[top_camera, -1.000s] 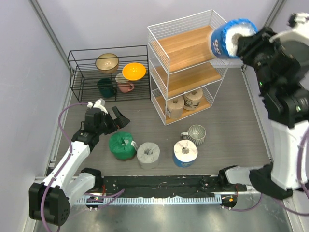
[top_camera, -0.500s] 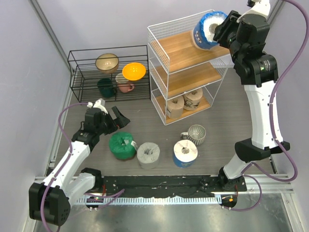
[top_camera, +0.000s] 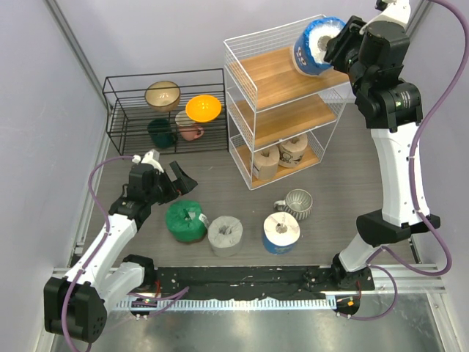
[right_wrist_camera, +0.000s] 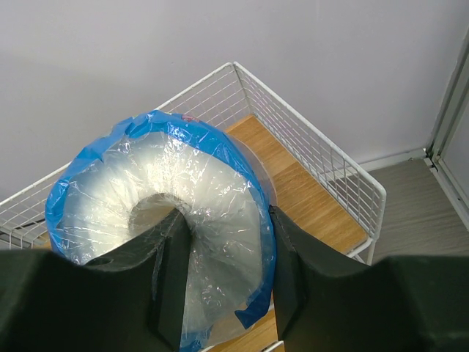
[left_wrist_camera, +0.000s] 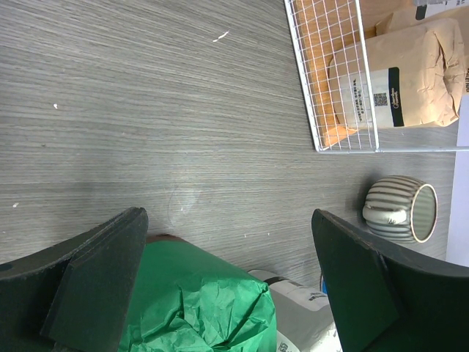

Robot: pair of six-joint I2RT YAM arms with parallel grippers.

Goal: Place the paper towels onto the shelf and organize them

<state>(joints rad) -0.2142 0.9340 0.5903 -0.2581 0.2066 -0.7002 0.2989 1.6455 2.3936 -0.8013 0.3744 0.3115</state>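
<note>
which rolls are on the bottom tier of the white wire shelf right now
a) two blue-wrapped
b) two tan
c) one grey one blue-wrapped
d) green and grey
B: the two tan rolls stand side by side on the bottom board of the shelf; the green roll and grey roll stand on the table, and the right gripper holds a blue-wrapped roll up at the top tier.

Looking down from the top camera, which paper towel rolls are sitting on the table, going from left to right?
green paper towel roll → grey paper towel roll → blue-wrapped paper towel roll
</note>
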